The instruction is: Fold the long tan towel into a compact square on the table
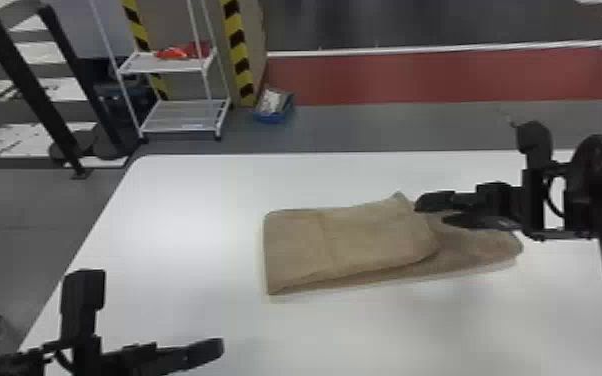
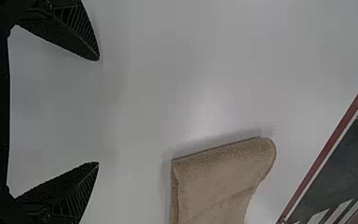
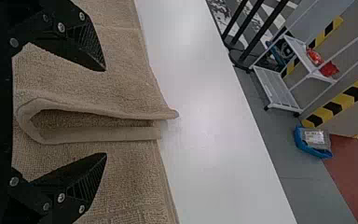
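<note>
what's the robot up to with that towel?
It's mid-fold on the tan towel, which lies partly folded on the white table, lower layer sticking out on the robot's right. The right end effector is at the upper layer's raised edge, fingers open on either side of it, not clamped. The left end effector is open and empty, off to the left of the towel. No compact square yet.

Looks like a workshop or lab. Well beyond the left gripper are hazard stripes, a white rack and grey floor.
</note>
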Motion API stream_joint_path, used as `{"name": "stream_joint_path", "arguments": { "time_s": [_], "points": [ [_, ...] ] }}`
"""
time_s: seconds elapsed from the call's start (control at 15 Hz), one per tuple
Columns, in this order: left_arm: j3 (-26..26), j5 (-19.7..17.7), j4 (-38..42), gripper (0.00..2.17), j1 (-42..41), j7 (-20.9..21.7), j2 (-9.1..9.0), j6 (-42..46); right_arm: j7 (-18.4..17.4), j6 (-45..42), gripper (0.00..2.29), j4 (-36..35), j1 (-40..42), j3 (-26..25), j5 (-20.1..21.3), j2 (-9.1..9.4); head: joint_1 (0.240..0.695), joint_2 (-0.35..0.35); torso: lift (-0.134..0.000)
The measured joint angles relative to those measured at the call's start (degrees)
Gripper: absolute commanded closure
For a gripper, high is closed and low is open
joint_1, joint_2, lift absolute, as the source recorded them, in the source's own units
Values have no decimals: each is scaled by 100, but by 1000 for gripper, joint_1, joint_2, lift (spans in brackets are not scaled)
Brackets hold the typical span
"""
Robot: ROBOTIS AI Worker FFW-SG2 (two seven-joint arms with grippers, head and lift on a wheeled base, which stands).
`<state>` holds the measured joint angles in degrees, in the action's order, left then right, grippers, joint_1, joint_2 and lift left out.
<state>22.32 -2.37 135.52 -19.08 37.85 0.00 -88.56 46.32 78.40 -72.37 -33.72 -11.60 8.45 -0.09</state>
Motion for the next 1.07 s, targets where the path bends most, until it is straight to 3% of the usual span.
{"name": "stream_joint_path", "arguments": {
  "time_s": [0.67,1.07],
  "points": [
    [-29,7,98,87,-25,3,0,-3,-56,-150,289,597,-287,2,-17,0,695,127,-125],
    [-20,1,88,87,-61,-7,0,0,-121,-174,421,837,-392,167,94,0,695,131,-125]
  ]
}}
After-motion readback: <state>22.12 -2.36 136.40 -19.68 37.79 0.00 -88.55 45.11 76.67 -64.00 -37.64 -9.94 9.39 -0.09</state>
